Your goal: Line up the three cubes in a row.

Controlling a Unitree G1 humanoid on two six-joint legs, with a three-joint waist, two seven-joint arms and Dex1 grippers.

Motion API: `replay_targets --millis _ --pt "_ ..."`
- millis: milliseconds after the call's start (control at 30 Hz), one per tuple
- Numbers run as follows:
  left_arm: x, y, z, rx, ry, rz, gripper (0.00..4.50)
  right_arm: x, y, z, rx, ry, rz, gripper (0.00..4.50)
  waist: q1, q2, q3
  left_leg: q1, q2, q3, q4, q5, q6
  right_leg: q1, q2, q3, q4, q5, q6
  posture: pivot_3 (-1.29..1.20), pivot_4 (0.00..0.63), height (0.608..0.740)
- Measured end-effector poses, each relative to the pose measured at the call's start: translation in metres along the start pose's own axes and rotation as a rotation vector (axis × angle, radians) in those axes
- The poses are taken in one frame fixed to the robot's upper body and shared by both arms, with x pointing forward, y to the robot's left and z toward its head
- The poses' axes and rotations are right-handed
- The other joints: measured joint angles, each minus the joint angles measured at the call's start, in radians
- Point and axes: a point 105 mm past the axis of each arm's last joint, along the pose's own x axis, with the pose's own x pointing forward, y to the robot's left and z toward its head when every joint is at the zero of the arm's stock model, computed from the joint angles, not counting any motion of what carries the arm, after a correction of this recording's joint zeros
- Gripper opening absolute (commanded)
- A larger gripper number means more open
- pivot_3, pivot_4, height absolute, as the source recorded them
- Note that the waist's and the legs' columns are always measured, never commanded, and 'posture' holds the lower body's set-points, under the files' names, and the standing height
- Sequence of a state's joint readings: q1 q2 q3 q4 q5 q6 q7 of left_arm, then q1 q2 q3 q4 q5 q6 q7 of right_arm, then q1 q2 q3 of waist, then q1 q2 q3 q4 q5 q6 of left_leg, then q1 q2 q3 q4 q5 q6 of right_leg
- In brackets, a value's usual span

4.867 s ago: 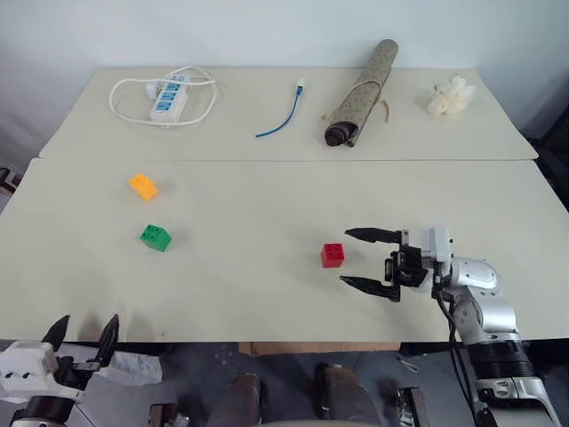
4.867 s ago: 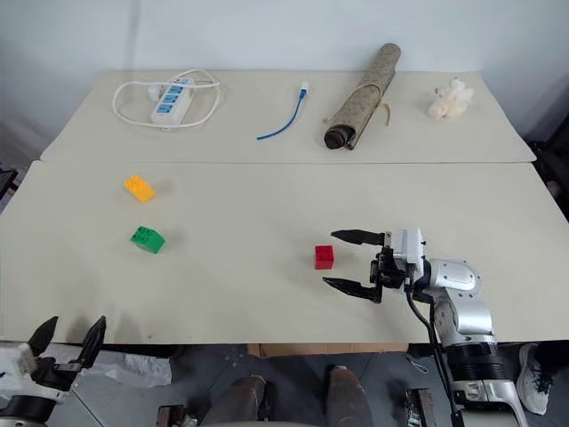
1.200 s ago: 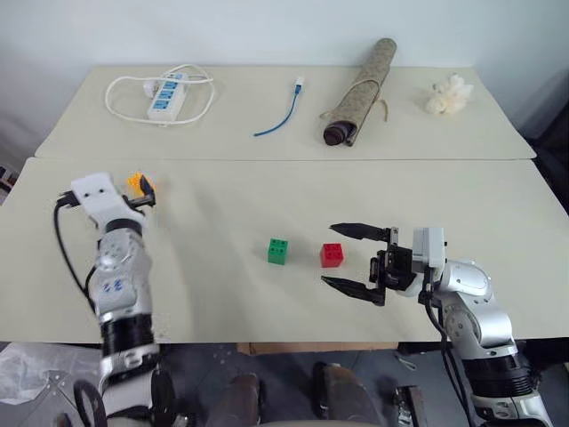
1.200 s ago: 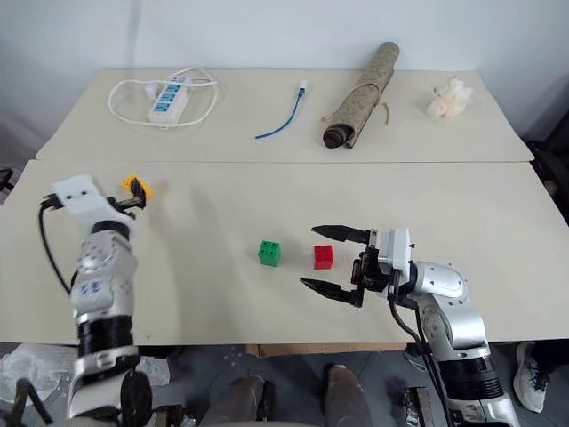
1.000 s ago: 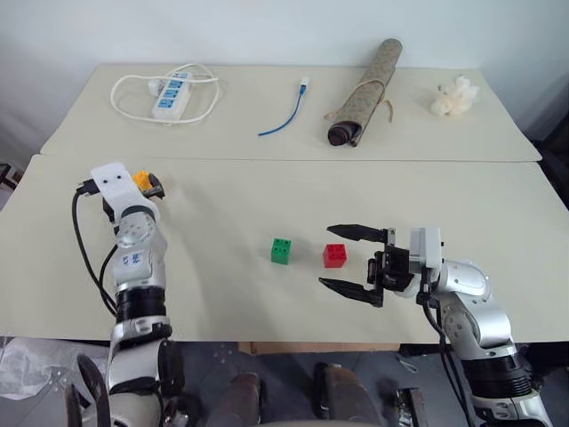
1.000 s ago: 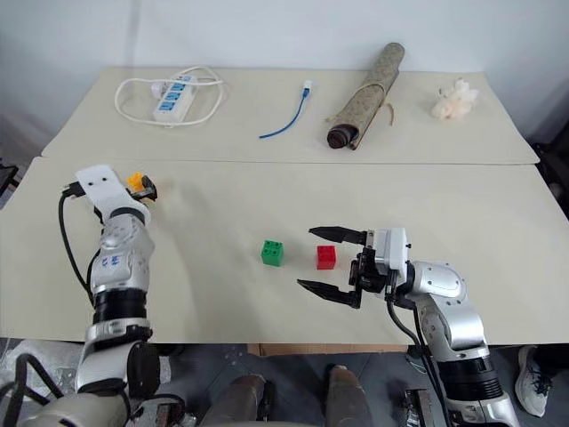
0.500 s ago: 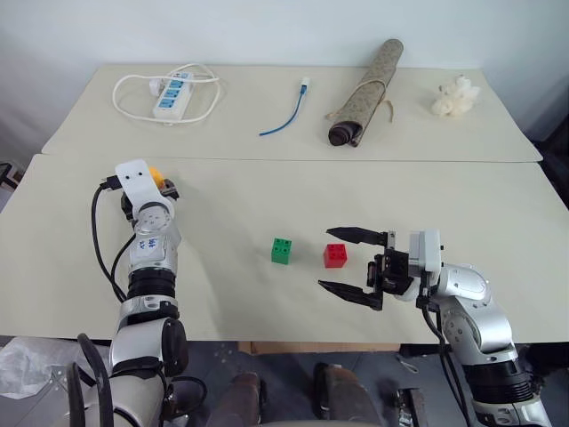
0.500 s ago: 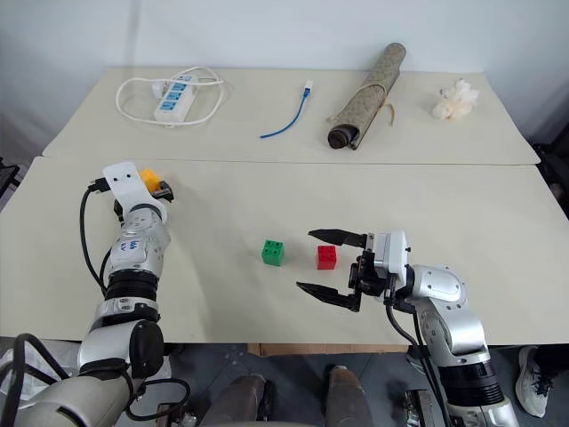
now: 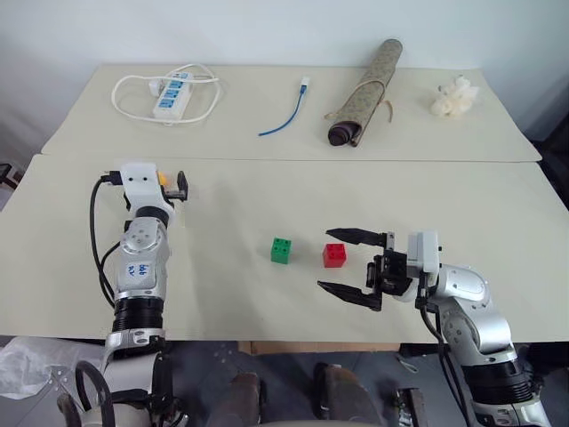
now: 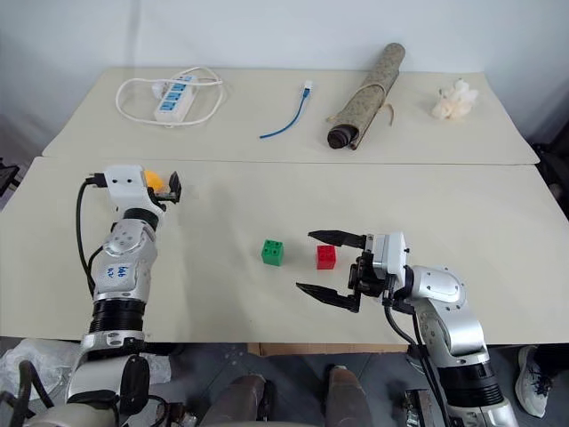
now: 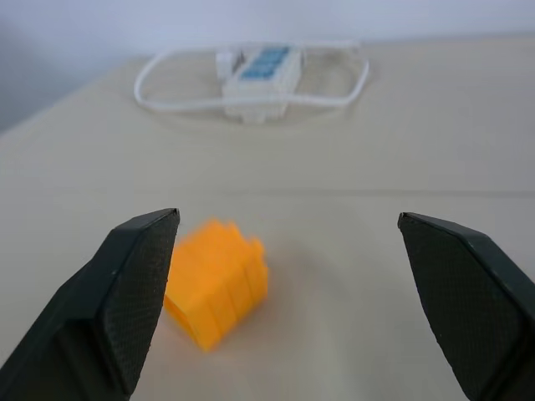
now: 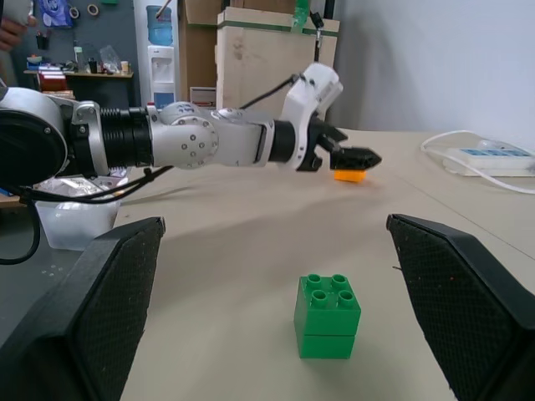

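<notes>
The green cube (image 9: 281, 250) and the red cube (image 9: 335, 255) stand side by side on the near table, a small gap between them. Farther left sits the orange-yellow cube (image 11: 219, 280), partly hidden behind my left wrist in the head views. My left gripper (image 11: 286, 217) is open at table level, and the orange-yellow cube lies just inside one finger. My right gripper (image 9: 324, 260) is open and points left. The red cube sits below its spread fingers near the tips, clear of both. The green cube (image 12: 328, 316) stands straight ahead of it.
On the far table lie a white power strip (image 9: 169, 89) with its coiled cord, a blue cable (image 9: 284, 111), a rolled mat (image 9: 360, 93) and a white lumpy object (image 9: 452, 96). A seam (image 9: 284, 159) divides the two tables.
Since the earliest frames the green cube has gone from the left to beside the red one. In the last second my left gripper swung right and turned up to the orange-yellow cube. The right arm kept still.
</notes>
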State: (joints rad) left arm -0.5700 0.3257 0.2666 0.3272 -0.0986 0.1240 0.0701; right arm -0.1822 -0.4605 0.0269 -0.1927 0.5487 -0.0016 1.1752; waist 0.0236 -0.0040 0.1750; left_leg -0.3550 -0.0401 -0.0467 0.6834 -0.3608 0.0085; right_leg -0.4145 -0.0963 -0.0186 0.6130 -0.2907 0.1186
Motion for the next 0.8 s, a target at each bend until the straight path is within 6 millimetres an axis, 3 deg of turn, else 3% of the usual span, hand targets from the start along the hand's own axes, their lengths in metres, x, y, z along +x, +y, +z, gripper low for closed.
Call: replay_targets --millis 267,400,533,800 --pt "0.021 0.006 0.015 -0.035 -0.006 -0.015 1.3 0.002 0.0 -0.001 0.003 -0.003 -0.003 4.5 0.002 0.0 0.0 0.0 -0.001 -0.001 0.0 0.0 0.001 0.0 0.0 -0.001 0.001 0.0 0.0 0.0 0.15 0.74" --pt "0.034 -0.002 0.001 -0.068 0.077 -0.04 0.06 0.003 -0.001 0.0 -0.016 0.0 -0.006 4.5 0.001 0.0 0.0 0.0 -0.001 -0.001 0.0 0.0 0.001 0.0 0.001 -0.001 0.001 0.0 0.0 0.0 0.15 0.74" --pt "0.033 0.006 -0.016 -0.08 0.135 0.019 0.06 0.003 -0.002 0.0 -0.02 0.0 -0.014 4.5 -0.005 0.0 0.0 0.0 -0.001 0.0 0.0 0.0 0.001 -0.001 0.001 -0.001 0.001 0.0 0.0 0.0 0.15 0.74" --pt "0.023 0.03 -0.026 -0.082 0.139 0.151 0.06 0.001 -0.002 -0.003 -0.01 0.007 -0.038 4.5 -0.001 -0.001 0.0 -0.001 -0.001 0.0 0.0 0.001 0.0 -0.001 0.0 -0.001 0.002 0.0 0.0 0.0 0.15 0.74"
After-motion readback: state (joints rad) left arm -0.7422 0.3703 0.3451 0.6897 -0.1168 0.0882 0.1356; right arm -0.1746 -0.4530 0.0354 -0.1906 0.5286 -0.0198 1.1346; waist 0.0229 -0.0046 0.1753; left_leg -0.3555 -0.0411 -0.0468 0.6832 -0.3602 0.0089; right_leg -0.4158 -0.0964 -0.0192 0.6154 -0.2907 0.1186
